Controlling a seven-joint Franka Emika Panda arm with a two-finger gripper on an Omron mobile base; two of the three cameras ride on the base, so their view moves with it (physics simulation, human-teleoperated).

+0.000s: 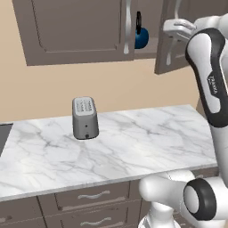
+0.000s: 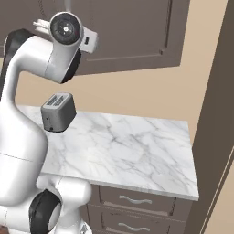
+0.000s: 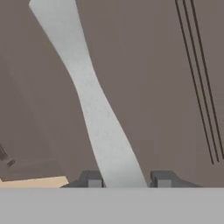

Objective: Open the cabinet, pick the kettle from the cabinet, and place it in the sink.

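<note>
With the right door part-open, its handle runs lengthwise between the gripper fingertips, grasp uncertain; kettle sits inside the cabinet, left of the hand.

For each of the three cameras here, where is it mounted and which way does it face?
Left base view: behind the arm on its left, facing the counter, toaster and cabinet; its right door stands ajar, showing the kettle. The arm rises at lower right.
Right base view: behind on the right, facing the same counter and toaster; the arm rises at lower left.
Hand view: looks along the claw at the door's handle, which runs between the fingertips.
Both base views share the toaster, counter and cabinet.
</note>
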